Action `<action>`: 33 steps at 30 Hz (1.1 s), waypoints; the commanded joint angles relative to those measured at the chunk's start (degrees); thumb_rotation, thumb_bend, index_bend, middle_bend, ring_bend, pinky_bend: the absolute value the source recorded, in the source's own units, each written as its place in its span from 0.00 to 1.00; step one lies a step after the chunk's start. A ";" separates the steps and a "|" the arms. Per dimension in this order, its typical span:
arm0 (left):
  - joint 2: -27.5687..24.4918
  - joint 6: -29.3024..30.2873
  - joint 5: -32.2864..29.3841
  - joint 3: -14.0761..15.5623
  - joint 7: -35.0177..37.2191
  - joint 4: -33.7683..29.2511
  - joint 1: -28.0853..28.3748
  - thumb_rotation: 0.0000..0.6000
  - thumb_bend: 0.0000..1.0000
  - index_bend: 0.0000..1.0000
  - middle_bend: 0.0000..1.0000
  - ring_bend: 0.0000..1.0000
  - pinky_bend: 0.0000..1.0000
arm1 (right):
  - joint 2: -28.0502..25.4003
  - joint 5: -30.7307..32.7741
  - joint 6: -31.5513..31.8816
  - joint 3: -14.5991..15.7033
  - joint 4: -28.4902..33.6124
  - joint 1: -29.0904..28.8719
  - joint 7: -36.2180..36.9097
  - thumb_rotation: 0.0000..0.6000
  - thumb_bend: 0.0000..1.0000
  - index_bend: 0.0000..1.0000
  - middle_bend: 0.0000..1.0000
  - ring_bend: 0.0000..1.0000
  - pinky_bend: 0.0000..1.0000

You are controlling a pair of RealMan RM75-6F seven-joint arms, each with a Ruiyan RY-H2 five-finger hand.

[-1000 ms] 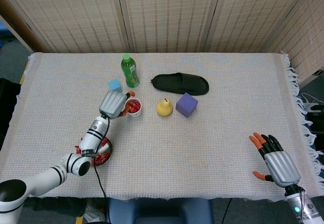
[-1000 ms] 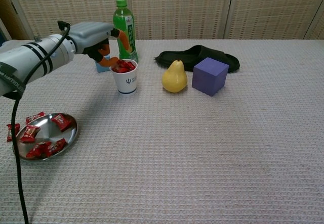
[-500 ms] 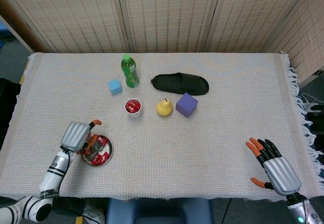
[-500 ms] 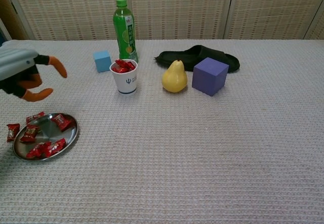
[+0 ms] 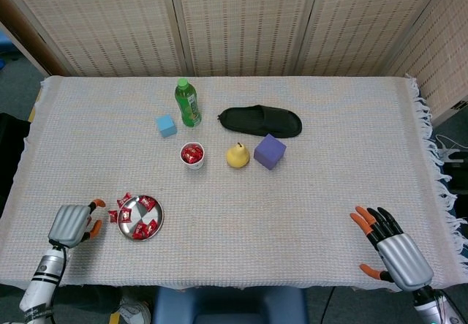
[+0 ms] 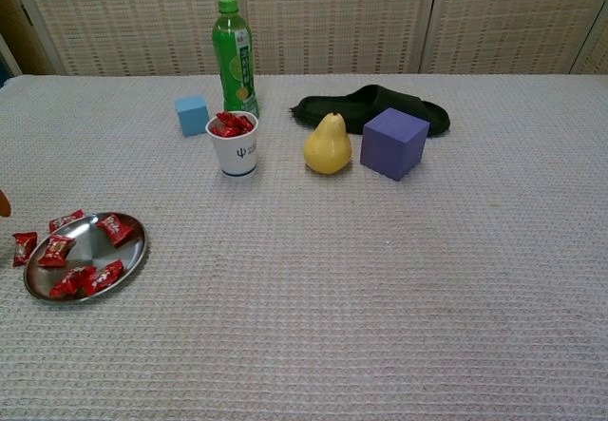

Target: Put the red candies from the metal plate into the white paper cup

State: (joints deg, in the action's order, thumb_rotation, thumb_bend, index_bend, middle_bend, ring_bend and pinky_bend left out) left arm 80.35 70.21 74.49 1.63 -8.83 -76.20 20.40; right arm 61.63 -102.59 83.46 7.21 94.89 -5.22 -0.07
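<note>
Two hands sat near the table's front edge: the left hand [image 5: 72, 225] curled empty beside the plate [image 5: 129, 228], the right hand [image 5: 391, 249] spread, one cup [image 5: 192, 155] well apart.

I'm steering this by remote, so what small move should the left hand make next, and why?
Probably shift the left hand rightward to pick the red candy just left of the metal plate: several candies remain there, the hand sits beside the plate holding nothing, and the white paper cup can take more.

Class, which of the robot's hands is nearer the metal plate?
Left. The left hand sits just left of the metal plate; the right hand is far across the table, near its right front corner.
</note>
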 commanded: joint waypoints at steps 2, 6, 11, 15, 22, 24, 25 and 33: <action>1.82 -1.33 -0.13 -0.66 0.85 2.49 -0.01 1.00 0.43 0.34 0.99 1.00 1.00 | 0.11 -0.21 -0.10 0.10 -0.05 -0.02 -0.17 1.00 0.05 0.00 0.00 0.00 0.00; 3.11 -2.53 -0.01 -1.21 0.90 4.19 0.27 1.00 0.43 0.34 0.99 1.00 1.00 | 0.04 -0.14 -0.46 0.17 -0.02 -0.14 -0.05 1.00 0.05 0.00 0.00 0.00 0.00; 4.11 -3.41 0.57 -1.48 -0.51 5.44 0.66 1.00 0.43 0.35 0.99 1.00 1.00 | -0.02 0.24 -0.83 0.12 0.14 -0.22 -0.20 1.00 0.05 0.00 0.00 0.00 0.00; 4.58 -3.33 0.99 -1.62 -1.28 5.68 0.52 1.00 0.43 0.37 0.99 1.00 1.00 | -0.04 0.42 -0.71 -0.01 0.19 -0.17 -0.22 1.00 0.05 0.00 0.00 0.00 0.00; 5.79 -3.74 0.88 -2.03 -2.79 7.08 0.32 1.00 0.43 0.38 0.99 1.00 1.00 | -0.19 0.08 -0.53 0.13 0.22 -0.15 0.19 1.00 0.05 0.00 0.00 0.00 0.00; 6.04 -3.46 1.24 -2.16 -3.31 7.24 0.34 1.00 0.43 0.38 0.99 1.00 1.00 | -0.19 0.03 -0.53 0.17 0.16 -0.15 0.28 1.00 0.05 0.00 0.00 0.00 0.00; 6.18 -3.43 1.32 -2.22 -3.45 7.28 0.34 1.00 0.43 0.39 0.99 1.00 1.00 | -0.19 0.02 -0.60 0.20 0.13 -0.17 0.22 1.00 0.05 0.00 0.00 0.00 0.00; 6.95 -3.29 1.61 -2.37 -3.53 7.67 -0.24 1.00 0.43 0.47 0.99 1.00 1.00 | -0.38 -0.23 -0.22 0.28 0.07 -0.08 0.69 1.00 0.05 0.00 0.00 0.00 0.00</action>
State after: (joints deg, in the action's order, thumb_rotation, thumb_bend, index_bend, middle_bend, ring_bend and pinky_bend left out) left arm 87.26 66.89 76.07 -0.77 -12.39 -68.56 20.19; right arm 61.25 -102.81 83.23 7.48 94.96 -5.30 0.63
